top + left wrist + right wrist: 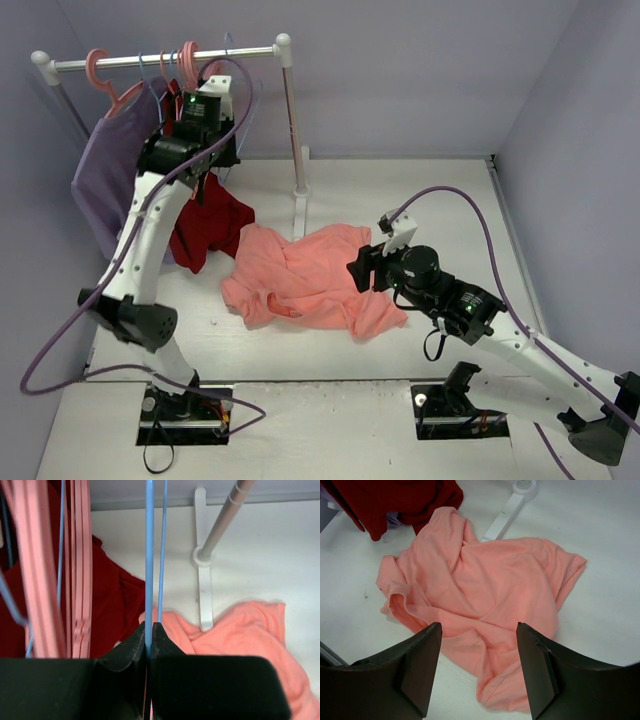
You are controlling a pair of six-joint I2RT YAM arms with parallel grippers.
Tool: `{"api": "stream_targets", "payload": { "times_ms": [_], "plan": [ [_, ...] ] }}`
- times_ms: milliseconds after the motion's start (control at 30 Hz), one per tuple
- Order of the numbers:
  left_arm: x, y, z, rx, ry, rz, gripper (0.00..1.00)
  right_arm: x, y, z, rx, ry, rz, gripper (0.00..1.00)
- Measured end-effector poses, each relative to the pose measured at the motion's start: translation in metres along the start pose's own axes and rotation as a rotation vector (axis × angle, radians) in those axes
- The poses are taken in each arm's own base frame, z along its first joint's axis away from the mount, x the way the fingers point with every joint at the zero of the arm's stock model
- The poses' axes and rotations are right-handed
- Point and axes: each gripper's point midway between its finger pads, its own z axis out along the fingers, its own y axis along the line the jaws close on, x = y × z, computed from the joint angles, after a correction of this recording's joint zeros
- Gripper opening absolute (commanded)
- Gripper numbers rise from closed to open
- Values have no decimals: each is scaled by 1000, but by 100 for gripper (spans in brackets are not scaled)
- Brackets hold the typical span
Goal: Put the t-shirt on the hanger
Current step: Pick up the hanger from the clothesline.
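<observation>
The salmon t-shirt (310,275) lies crumpled on the table in front of the rack; it also shows in the left wrist view (250,635) and the right wrist view (485,575). My left gripper (212,92) is up at the rack rail, shut (149,630) on a wire of the light-blue hanger (149,555), which runs straight up between the jaws. My right gripper (362,270) is open and empty, hovering well above the shirt's near right part (479,630), with the jaws part open and not touching the cloth.
The white rack has a rail (170,58), a right post (293,120) and a base foot (300,200). Pink plastic hangers (80,555), a dark red garment (205,225) and a lavender shirt (105,170) hang there. Walls enclose the table.
</observation>
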Motion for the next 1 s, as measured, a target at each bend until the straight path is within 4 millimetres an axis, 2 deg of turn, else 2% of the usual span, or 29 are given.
{"api": "stream_targets", "payload": {
  "times_ms": [133,233,500,567,767,867,1000],
  "plan": [
    [15,6,-39,23,-9,2,0,4,-1,4,10,16,-2,58],
    [33,12,-58,28,3,17,0,11,-3,10,28,38,-8,58],
    [67,17,-68,49,32,54,0,37,-13,32,97,128,-28,56],
    [80,18,-76,67,39,61,0,44,-16,37,123,150,-19,56],
    [126,15,-122,189,4,92,0,74,-26,58,225,227,41,52],
    [150,8,-142,277,-13,114,0,94,-29,68,256,280,66,46],
    [173,-1,-153,365,-21,141,0,118,-28,77,277,344,107,42]
  ]
}}
